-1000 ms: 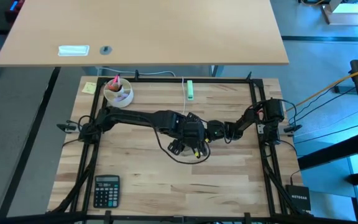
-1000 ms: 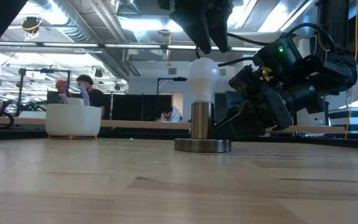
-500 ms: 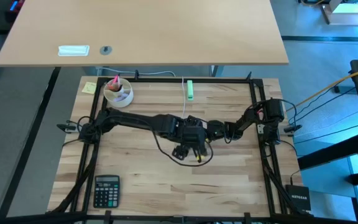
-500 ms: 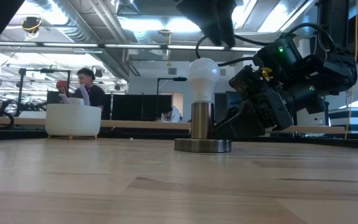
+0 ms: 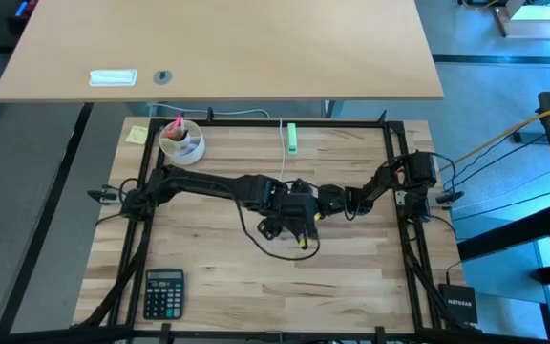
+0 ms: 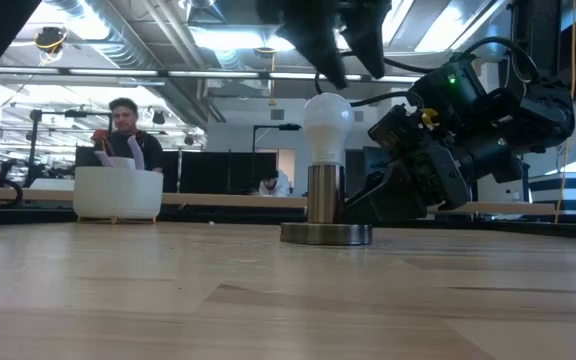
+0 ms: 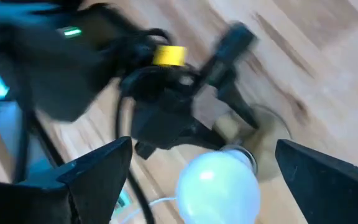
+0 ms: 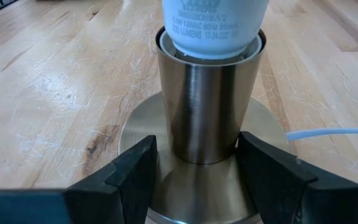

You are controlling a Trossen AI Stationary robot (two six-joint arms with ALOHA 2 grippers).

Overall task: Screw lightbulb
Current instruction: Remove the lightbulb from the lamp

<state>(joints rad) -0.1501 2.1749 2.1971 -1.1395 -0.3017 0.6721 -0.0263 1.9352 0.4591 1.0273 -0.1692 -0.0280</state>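
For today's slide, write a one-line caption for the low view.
Lightbulb seated upright in its metal socket; left gripper open just above it, right gripper bracing the socket.

Counted on the worktop (image 5: 218,277): 1 lightbulb (image 6: 327,125), seated in 1 metal socket stand (image 6: 325,215); 1 white cord (image 8: 331,132); 1 calculator (image 5: 163,292); 1 white bowl (image 5: 181,141); 1 yellow sticky note (image 5: 137,135); 1 green-and-white item (image 5: 292,138). 2 robot arms are present, with 1 left hand (image 6: 341,45) and 1 right hand (image 8: 194,165).
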